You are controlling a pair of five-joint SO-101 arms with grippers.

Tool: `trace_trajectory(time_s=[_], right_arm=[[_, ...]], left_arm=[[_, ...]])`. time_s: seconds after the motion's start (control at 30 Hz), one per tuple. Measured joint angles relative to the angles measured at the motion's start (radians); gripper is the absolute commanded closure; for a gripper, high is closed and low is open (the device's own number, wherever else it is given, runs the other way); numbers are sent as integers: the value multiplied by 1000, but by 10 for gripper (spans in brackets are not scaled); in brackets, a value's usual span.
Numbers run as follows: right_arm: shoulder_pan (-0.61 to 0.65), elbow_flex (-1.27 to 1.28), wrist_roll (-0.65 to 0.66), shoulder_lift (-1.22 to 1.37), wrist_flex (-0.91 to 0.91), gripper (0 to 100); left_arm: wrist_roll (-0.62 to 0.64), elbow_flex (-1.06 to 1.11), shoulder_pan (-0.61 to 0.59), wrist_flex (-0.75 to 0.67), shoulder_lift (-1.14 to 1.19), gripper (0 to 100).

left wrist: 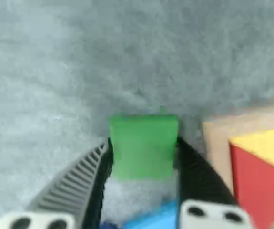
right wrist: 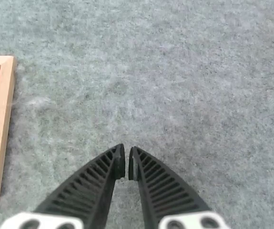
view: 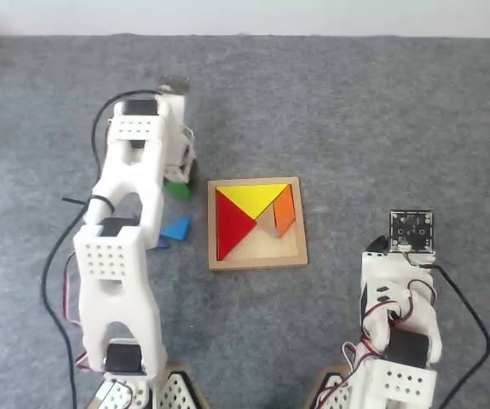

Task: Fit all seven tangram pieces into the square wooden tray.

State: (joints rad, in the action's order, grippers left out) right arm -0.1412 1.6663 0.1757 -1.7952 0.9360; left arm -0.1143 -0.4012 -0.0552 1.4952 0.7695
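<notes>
While the square wooden tray (view: 257, 258) lies flat near the middle of the grey felt worktop (view: 355, 128), three pieces sit inside it: a yellow triangle (view: 251, 198) along the far edge, a red triangle (view: 232, 226) against the side nearest the left arm, and an orange piece (view: 285, 210) by the opposite side. Bare wood shows across the tray's near part and in a small gap between red and orange. Outside the tray, just off its far corner on the left arm's side, a green piece (left wrist: 144, 148) rests on the felt, and the left end effector (left wrist: 143, 143) has its two fingers open around the piece's opposite sides, not yet holding it. A blue piece (view: 176, 227) lies on the worktop beside the tray, nearer the arm bases than the green one, and a small dark piece (view: 159, 244) peeks out from under the left arm next to it; its shape cannot be made out. The left arm (view: 121, 256) stretches forward over these loose pieces. The right arm (view: 402, 315) stands well apart from the tray on its other side, and the right end effector (right wrist: 126, 162) hangs over bare felt with its fingers drawn almost together, only a thin slit between the tips, gripping nothing. The tray's edge shows off to one side of it.
</notes>
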Motion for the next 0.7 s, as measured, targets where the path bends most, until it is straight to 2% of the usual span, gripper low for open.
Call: trace_trajectory(time_s=[0.17,0.5,0.7], right_arm=[[0,0,0,0,0,967],[0,0,0,0,0,967],[0,0,0,0,0,967]], left_arm=[[-20,0,32,26,3,766],[-20,-66,35,74,60,851],[18,-101,40,106,57,852]])
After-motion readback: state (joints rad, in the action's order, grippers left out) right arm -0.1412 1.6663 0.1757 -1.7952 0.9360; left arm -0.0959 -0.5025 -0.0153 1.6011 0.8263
